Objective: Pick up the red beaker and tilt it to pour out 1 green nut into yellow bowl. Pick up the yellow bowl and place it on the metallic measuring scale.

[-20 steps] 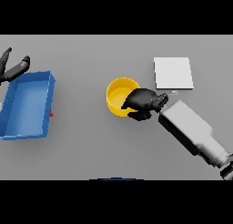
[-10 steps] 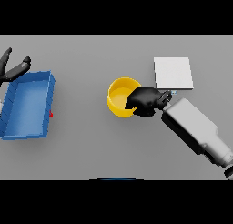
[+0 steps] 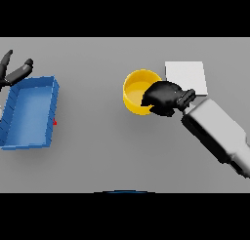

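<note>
The robot's right hand (image 3: 163,97), dark fingers curled over the right-hand rim of the yellow bowl (image 3: 135,92), grips that bowl near the middle of the grey bench (image 3: 107,151), its white and grey forearm reaching in from the lower right. The metallic measuring scale (image 3: 188,74), a pale square plate, lies just beyond and to the right of the hand, its near-left corner close against the bowl's far-right side, so the move that matters is a short carry up and to the right, away from the robot. The right hand is by far the nearer of the 2 to both bowl and scale and already sits between them, which makes it the natural one for the placing step. Whether a green nut lies inside the bowl cannot be told, since only plain yellow shows. The left hand (image 3: 14,70) hovers well apart at the far left edge, fingers straight and relaxed and holding nothing, just beyond the far corner of a blue tray (image 3: 51,88). A small red fleck (image 3: 54,122) shows at the tray's right wall; it cannot be told whether this is the red beaker. Judged from the layout, the pouring stage looks done and the placing of the bowl is in hand.
</note>
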